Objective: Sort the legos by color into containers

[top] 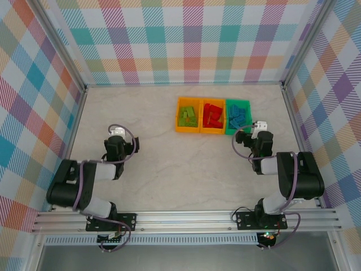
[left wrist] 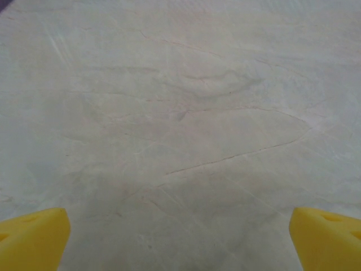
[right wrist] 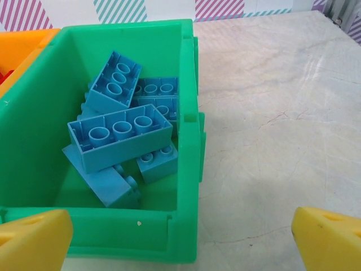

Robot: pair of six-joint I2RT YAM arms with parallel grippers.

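Three joined containers stand at the back of the table. Lime green legos [top: 188, 116] fill the left orange bin [top: 178, 116], and red legos [top: 212, 115] lie in the middle orange bin [top: 213, 132]. The green bin [top: 249, 113] holds light blue legos [top: 237, 115]. My right gripper [top: 259, 129] hovers open just in front of the green bin's near right corner [right wrist: 189, 169], with the blue legos [right wrist: 118, 132] piled inside and nothing between its yellow fingers [right wrist: 34, 237]. My left gripper [top: 117, 134] stands open over bare table, its yellow fingertips [left wrist: 34, 240] far apart.
Checked walls on a metal frame [top: 84, 90] close in the marbled table [top: 169, 164] at the left, back and right. The rail [top: 186, 219] with both arm bases runs along the near edge. An edge of the orange bin [right wrist: 22, 42] adjoins the green one.
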